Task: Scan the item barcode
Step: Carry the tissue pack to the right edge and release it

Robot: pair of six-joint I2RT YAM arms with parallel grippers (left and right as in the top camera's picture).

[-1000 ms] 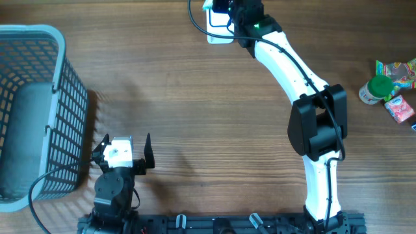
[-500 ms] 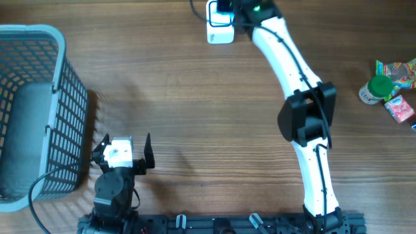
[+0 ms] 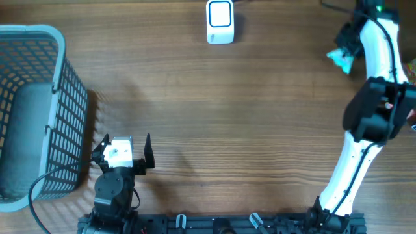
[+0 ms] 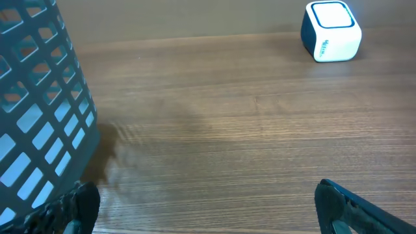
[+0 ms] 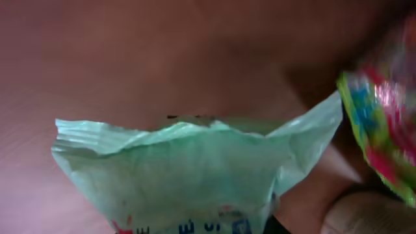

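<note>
Wooden table carried a basket and a scanner; the right gripper pinched a green packet, the left gripper stood spread wide.

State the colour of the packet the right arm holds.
Pale mint green plastic packet, clearest in the right wrist view.

Under soft, even light from above the overhead view is sharp; the bench is evenly bright, with a faint shadow just right of the basket. The right wrist view is dim, reddish and blurred, though its green packet is fairly sharp.
</note>
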